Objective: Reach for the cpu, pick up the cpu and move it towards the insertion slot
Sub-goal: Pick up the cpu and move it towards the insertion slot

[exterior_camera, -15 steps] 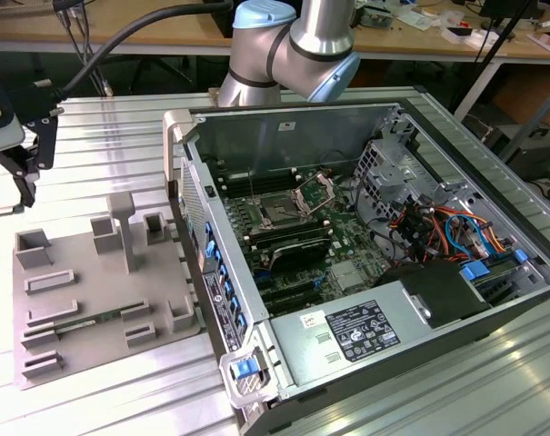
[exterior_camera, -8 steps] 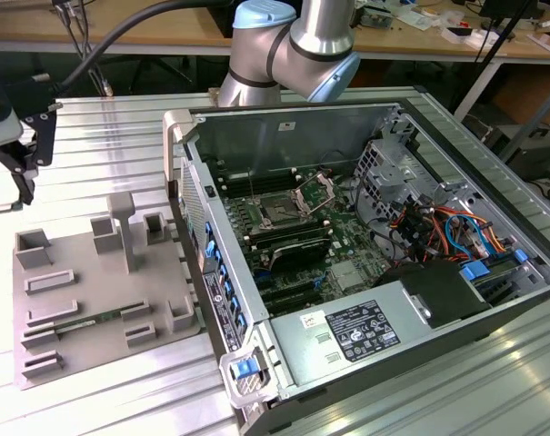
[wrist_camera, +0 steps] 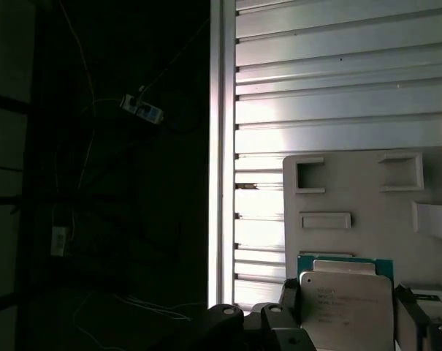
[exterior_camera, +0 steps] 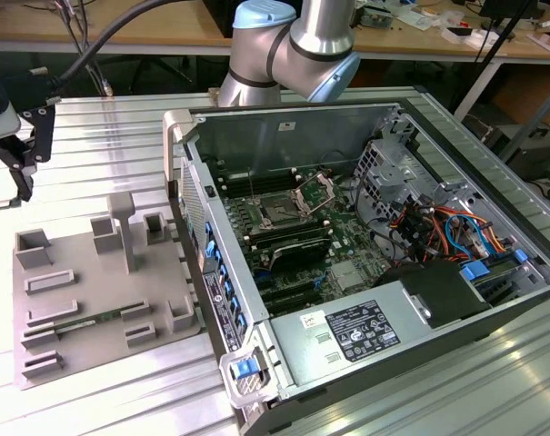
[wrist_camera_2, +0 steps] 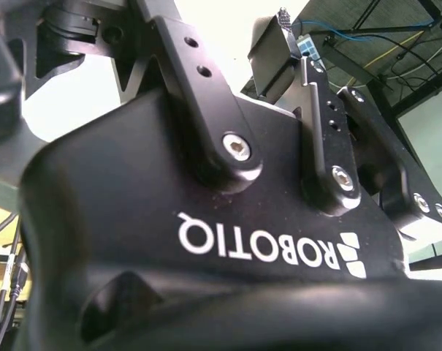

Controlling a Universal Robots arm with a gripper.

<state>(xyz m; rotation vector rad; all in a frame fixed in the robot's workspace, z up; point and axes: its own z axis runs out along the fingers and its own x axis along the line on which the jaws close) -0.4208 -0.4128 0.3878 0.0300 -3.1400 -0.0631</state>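
"That small flat square cpu [wrist_camera: 348, 311], is its top bare metal?"

"Silvery metal, yes, smooth with a dull sheen. The grey moulded tray [exterior_camera: 93, 268] looks like matt plastic. The pale ribbed counter [exterior_camera: 93, 127] is metal, faintly shiny, and the open grey computer case [exterior_camera: 275, 136] is plain sheet metal."

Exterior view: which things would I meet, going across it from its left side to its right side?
gripper → grey tray → processor socket → blue and orange cables
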